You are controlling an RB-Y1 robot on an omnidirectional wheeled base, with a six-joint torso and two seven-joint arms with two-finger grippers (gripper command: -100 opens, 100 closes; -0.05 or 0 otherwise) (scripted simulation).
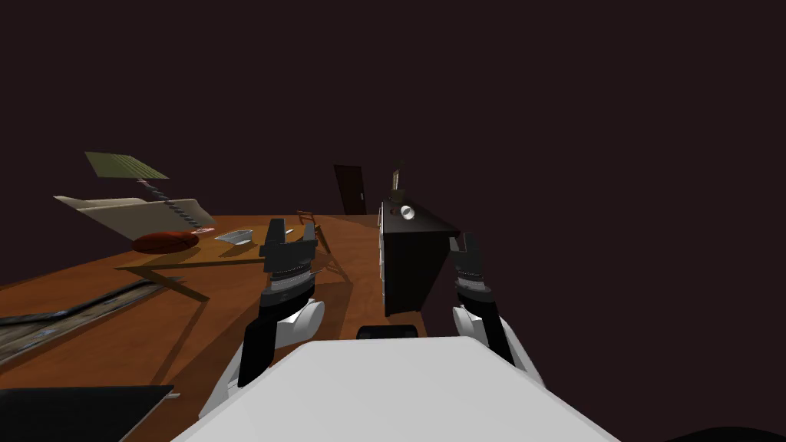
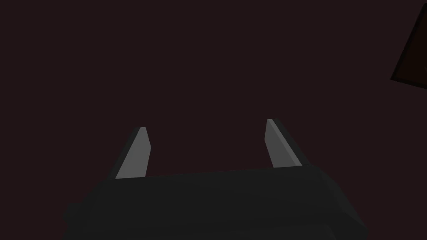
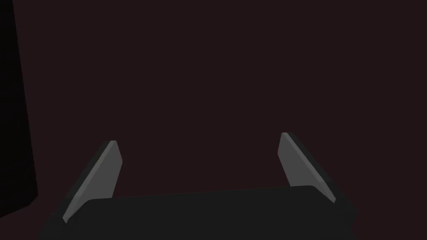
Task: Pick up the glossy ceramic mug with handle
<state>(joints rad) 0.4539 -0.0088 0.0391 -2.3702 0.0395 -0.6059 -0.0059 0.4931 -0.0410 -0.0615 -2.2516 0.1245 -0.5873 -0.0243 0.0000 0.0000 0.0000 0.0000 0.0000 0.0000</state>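
**Left gripper** point(image 1: 292, 230): fingers spread, nothing between them. It sits over the brown floor point(image 1: 230, 322), out to the left of the cabinet point(image 1: 411, 265).

**Right gripper** point(image 1: 465, 244): fingers likewise apart and empty. It sits just beside the cabinet's right edge.

**Mug** point(image 1: 407, 212): pale and shiny, on the dark cabinet top. It is ahead of both grippers, between them and well apart from each.

**Bearing:** we judge the right gripper the nearer. Its reach would run forward and slightly inward, toward our left.

**Hard to make out:**
- We cannot find the mug's handle or tell which way it points.
- We cannot tell whether the mug stands upright or lies tipped toward us.
- A small dark item point(image 1: 397, 180) behind the mug is one we cannot identify.
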